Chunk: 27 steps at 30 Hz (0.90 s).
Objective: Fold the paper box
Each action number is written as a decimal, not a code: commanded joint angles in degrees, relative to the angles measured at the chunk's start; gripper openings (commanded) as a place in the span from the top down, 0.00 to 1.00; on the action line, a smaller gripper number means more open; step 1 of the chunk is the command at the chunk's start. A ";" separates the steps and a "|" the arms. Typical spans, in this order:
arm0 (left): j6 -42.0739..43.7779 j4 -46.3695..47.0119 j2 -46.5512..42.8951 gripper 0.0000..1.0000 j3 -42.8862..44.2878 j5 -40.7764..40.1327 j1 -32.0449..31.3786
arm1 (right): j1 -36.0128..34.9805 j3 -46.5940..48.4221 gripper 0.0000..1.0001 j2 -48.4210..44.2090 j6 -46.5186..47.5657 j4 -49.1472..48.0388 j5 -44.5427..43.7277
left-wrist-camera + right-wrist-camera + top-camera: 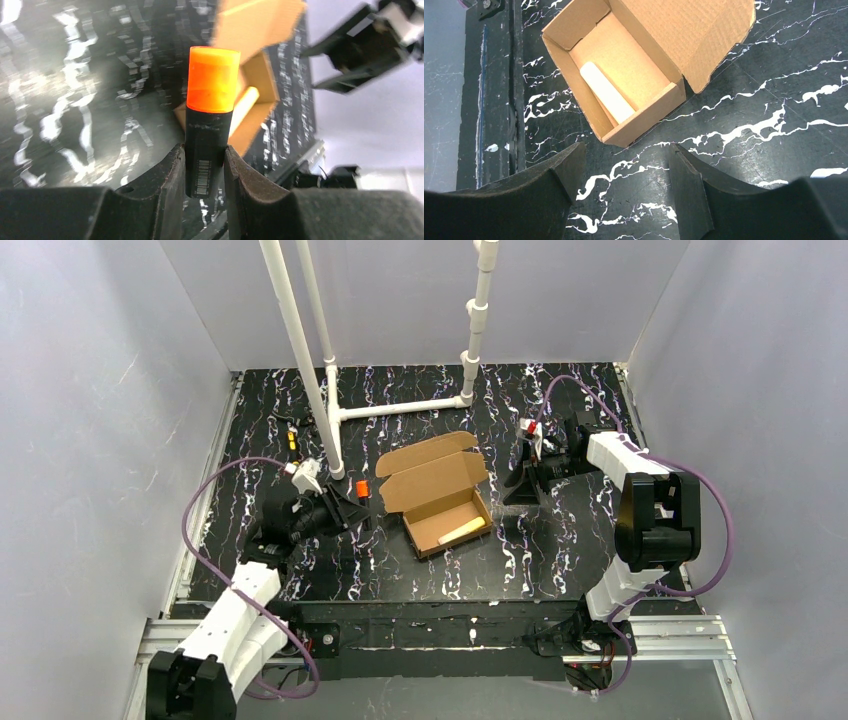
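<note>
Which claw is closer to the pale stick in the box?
Right. The right claw hangs open beside the box's right wall, near the stick; the left claw, gripping an orange-capped marker, sits past its left side.

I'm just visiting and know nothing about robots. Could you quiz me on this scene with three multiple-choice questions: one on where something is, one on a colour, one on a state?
1. Where does the pale stick lie?
A) inside the paper box
B) outside it, to its left
C) on top of its lid

2. What colour is the cap of the black cylinder that the left gripper grips?
A) green
B) orange
C) blue

3. How is the box's lid?
A) taped shut
B) torn off
C) open

Answers: 1 A, the stick rests on the box floor; 2 B, the left wrist view shows bright orange; 3 C, the lid stands back and the inside shows.
</note>
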<state>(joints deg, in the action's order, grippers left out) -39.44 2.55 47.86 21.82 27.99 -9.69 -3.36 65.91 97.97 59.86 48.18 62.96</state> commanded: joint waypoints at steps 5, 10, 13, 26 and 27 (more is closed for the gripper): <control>9.62 16.04 -0.70 1.00 2.39 2.91 -16.75 | 0.59 1.95 0.29 0.12 2.28 2.12 0.41; 19.92 14.69 7.27 1.00 9.43 -6.31 -26.38 | 0.72 1.95 0.29 0.33 2.44 2.26 0.22; 24.86 13.14 14.48 0.95 14.28 -11.71 -30.08 | 0.81 1.85 0.29 0.55 2.63 2.33 0.14; 29.55 9.86 28.53 0.57 23.38 -22.92 -35.00 | 1.06 1.69 0.29 1.58 4.44 3.47 -1.10; 29.43 9.70 27.28 0.51 22.78 -23.82 -35.00 | 1.06 1.72 0.28 1.75 4.55 3.45 -1.09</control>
<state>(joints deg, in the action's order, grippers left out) -11.66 13.41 79.02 43.29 9.74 -44.23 -2.68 65.91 98.43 62.70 49.95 61.58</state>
